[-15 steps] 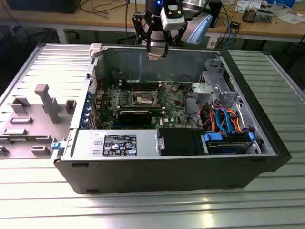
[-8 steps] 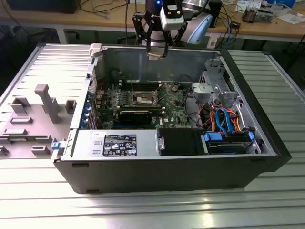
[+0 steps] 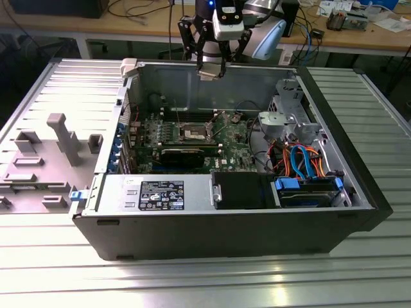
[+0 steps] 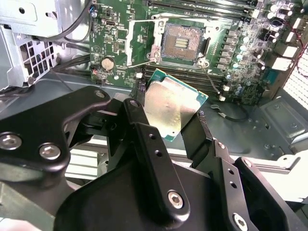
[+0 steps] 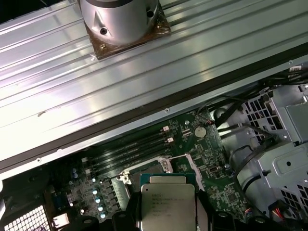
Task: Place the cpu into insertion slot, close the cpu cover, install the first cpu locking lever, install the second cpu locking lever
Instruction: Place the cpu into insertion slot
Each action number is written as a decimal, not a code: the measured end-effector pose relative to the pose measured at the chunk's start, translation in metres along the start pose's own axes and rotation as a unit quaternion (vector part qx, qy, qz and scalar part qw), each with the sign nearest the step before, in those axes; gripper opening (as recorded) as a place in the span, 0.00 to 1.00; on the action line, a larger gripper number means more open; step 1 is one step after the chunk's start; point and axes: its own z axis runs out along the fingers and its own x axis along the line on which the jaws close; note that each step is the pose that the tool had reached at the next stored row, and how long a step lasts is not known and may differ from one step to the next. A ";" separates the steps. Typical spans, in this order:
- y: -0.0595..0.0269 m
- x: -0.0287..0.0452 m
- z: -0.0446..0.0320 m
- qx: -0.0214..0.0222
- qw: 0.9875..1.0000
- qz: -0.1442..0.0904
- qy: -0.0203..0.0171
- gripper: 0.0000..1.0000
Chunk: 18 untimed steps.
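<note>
The arm (image 3: 264, 31) hangs over the far edge of the worktop (image 3: 359, 276), its wrist turned so the tool (image 3: 210, 70) points downward, held high. The tool's black fingers (image 4: 143, 129) press on two opposite edges of the cpu (image 4: 171, 110), which sits tilted between them.

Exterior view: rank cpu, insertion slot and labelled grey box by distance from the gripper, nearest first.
1. cpu: clamped in the gripper, above the far wall of the case.
2. insertion slot: below, on the green board, mid-case.
3. labelled grey box: along the case's near edge, toward the exterior view's left.
</note>
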 end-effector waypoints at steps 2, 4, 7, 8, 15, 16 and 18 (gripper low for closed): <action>0.0000 0.0001 0.0000 0.000 1.000 0.003 0.000 0.55; -0.0001 0.0002 0.0000 0.000 1.000 0.006 -0.001 0.55; -0.0001 0.0003 0.0000 0.000 1.000 0.011 -0.001 0.55; -0.0001 0.0003 0.0000 0.000 1.000 0.012 -0.001 0.55; -0.0003 0.0007 0.0000 0.000 1.000 0.022 -0.002 0.55; -0.0003 0.0008 0.0000 0.000 1.000 0.024 -0.002 0.55; -0.0004 0.0009 0.0000 -0.001 1.000 0.027 -0.002 0.55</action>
